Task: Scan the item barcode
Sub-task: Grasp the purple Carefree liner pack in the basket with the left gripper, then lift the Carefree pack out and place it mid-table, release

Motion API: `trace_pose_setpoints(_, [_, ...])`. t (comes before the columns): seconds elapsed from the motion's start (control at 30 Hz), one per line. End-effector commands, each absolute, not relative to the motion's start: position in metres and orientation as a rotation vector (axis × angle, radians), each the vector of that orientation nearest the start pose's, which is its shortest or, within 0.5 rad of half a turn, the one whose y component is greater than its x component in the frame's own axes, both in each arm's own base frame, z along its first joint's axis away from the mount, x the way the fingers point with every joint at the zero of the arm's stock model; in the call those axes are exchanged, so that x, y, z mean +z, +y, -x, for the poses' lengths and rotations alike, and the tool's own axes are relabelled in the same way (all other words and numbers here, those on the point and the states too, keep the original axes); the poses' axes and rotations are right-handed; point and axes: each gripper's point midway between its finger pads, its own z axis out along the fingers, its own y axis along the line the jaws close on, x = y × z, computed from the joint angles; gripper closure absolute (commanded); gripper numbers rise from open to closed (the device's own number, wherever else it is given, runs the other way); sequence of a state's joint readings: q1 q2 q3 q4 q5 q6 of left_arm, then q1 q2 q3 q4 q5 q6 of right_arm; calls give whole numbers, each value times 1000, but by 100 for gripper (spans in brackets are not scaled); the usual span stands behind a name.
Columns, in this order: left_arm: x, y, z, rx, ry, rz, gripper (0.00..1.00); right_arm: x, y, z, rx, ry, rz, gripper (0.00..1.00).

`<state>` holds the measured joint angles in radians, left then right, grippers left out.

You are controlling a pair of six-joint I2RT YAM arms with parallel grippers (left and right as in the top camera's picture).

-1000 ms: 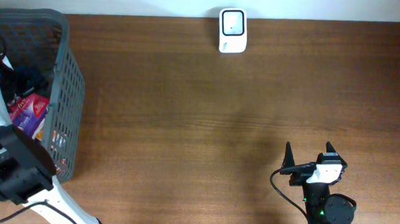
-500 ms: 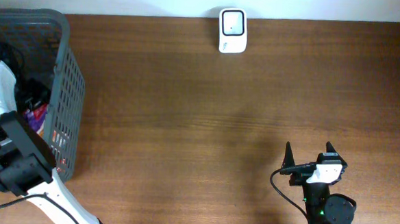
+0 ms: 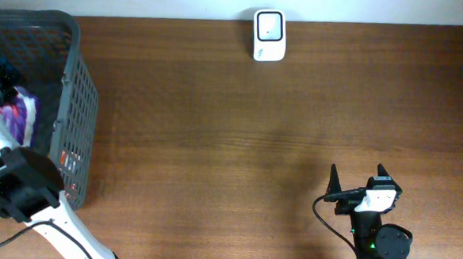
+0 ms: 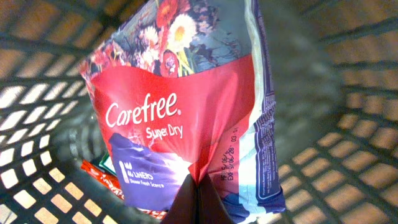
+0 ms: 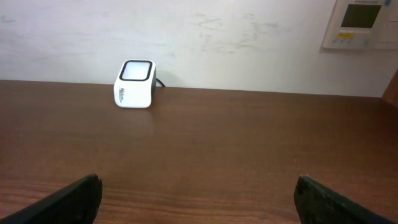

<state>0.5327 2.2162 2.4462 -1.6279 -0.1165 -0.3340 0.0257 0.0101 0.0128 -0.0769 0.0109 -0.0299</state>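
The item, a red, purple and flowered Carefree liner packet (image 4: 186, 118), hangs inside the grey mesh basket (image 3: 77, 82). My left gripper (image 4: 199, 190) is shut on the packet's lower edge, which is pinched between the dark fingers. From overhead the packet (image 3: 19, 114) shows as a purple and white patch beside my white left arm. The white barcode scanner (image 3: 268, 35) stands at the table's far edge; in the right wrist view the scanner (image 5: 135, 84) sits against the wall. My right gripper (image 3: 357, 180) rests open over the near right of the table, nothing between its fingers.
A red packet (image 4: 99, 177) lies on the basket floor under the held one. Other small items (image 3: 4, 74) sit in the basket. The basket's walls (image 4: 348, 124) surround the left gripper closely. A wall panel (image 5: 364, 22) hangs at the upper right in the right wrist view.
My left gripper went from open to shut, taking hold of the Carefree packet, and the left arm shifted inside the basket. The right arm has not moved.
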Motion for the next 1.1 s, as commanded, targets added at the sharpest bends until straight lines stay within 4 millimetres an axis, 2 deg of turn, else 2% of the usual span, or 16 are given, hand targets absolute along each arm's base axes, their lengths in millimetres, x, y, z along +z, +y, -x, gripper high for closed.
trace_pose_setpoints(0.0, [261, 236, -381, 114, 2528, 1192, 100, 155, 3, -246, -18, 1651, 32, 2])
trace_pose_setpoints(0.07, [297, 227, -384, 51, 2432, 1133, 100, 155, 3, -246, -18, 1651, 32, 2])
trace_pose_setpoints(0.1, [336, 214, -380, -4, 2339, 1066, 100, 155, 3, -246, -18, 1651, 32, 2])
trace_pose_setpoints(0.13, [354, 206, -379, -36, 2296, 1026, 100, 155, 3, -246, -18, 1651, 32, 2])
trace_pose_setpoints(0.2, [411, 167, -371, -89, 2180, 870, 100, 155, 3, -246, -18, 1651, 32, 2])
trace_pose_setpoints(0.3, [473, 73, -365, -190, 2081, 556, 100, 155, 3, -246, -18, 1651, 31, 2])
trace_pose_setpoints(0.37, [477, 16, -368, -279, 2114, 395, 100, 155, 3, -246, -18, 1651, 32, 2])
trace_pose_setpoints(0.43, [455, -49, -374, -371, 2228, 224, 100, 155, 3, -246, -18, 1651, 32, 2])
trace_pose_setpoints(0.53, [397, -133, -377, -441, 2460, 4, 100, 155, 3, -246, -18, 1651, 32, 2])
trace_pose_setpoints(0.63, [303, -227, -378, -393, 2719, -260, 100, 155, 3, -246, -18, 1651, 32, 2])
trace_pose_setpoints(0.73, [213, -281, -367, -300, 2933, -428, 100, 155, 3, -246, -18, 1651, 32, 2])
trace_pose_setpoints(0.83, [138, -314, -353, -195, 3080, -554, 100, 155, 3, -246, -18, 1651, 32, 2])
trace_pose_setpoints(0.97, [119, -343, -350, -220, 3045, -628, 99, 155, 3, -246, -18, 1651, 32, 2])
trace_pose_setpoints(1.0, [120, -351, -352, -243, 3015, -638, 80, 155, 3, -246, -18, 1651, 31, 2])
trace_pose_setpoints(1.03, [121, -355, -356, -259, 2995, -638, 70, 155, 3, -246, -18, 1651, 32, 2])
trace_pose_setpoints(1.07, [124, -356, -359, -269, 2981, -632, 69, 155, 3, -246, -18, 1651, 32, 2])
